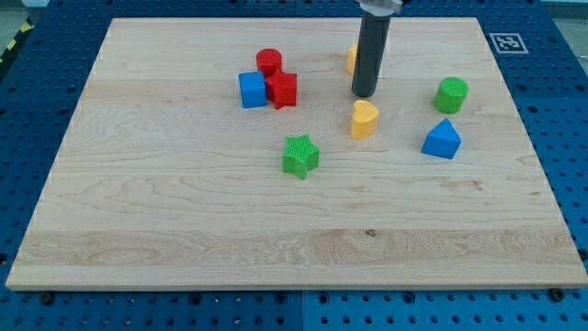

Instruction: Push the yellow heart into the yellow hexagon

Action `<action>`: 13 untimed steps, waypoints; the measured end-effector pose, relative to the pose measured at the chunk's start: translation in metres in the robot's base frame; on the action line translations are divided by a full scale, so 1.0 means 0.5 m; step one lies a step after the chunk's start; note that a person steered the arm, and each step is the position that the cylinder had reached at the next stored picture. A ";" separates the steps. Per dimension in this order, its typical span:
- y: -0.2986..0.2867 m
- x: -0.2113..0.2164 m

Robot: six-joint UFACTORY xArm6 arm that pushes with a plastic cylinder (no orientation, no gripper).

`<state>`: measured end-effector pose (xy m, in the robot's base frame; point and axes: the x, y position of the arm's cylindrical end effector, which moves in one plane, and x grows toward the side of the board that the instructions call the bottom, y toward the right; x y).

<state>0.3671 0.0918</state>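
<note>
Just right of the bench's (184,230) middle sits the yellow heart (365,119), its orientation hard to read. My tip (364,95) stands just above it, hiding most of the yellow hexagon (352,58). There is no claw, only the rod, holding nothing.

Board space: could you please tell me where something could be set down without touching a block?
Bare wood lies along the view's bottom below the green star, and at the left beyond the blue cube. It is crowded around my tip, just above the yellow heart.
</note>
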 end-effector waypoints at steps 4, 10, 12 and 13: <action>-0.108 0.156; 0.032 0.095; 0.004 0.095; -0.002 0.087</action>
<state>0.4105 0.0910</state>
